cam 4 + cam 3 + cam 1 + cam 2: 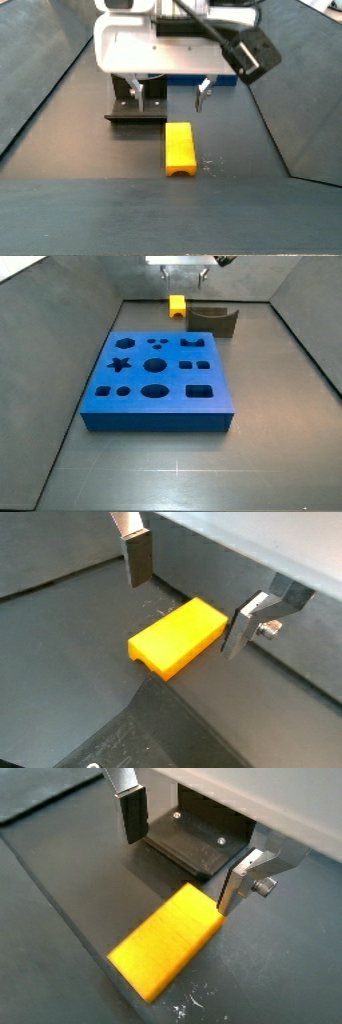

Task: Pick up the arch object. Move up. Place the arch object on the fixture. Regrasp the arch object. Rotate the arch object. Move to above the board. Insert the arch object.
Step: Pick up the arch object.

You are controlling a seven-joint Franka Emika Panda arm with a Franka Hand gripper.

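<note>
The arch object [178,637] is a yellow-orange block lying flat on the dark floor, with its notch at one end; it shows in both wrist views [167,943] and both side views [177,304] [181,147]. The fixture [194,838], a dark open-fronted holder, stands right beside it [136,108] [214,319]. My gripper [186,617] hangs open over the near end of the block and the fixture's edge [181,874] [171,100]. Nothing is between its fingers [136,560]. The blue board [158,376], with its shaped holes, lies apart from them.
Sloping grey walls [80,346] close in the floor on both sides. The gripper's white body [154,45] hides most of the board in a side view. A grey wall [254,542] runs close behind the fixture.
</note>
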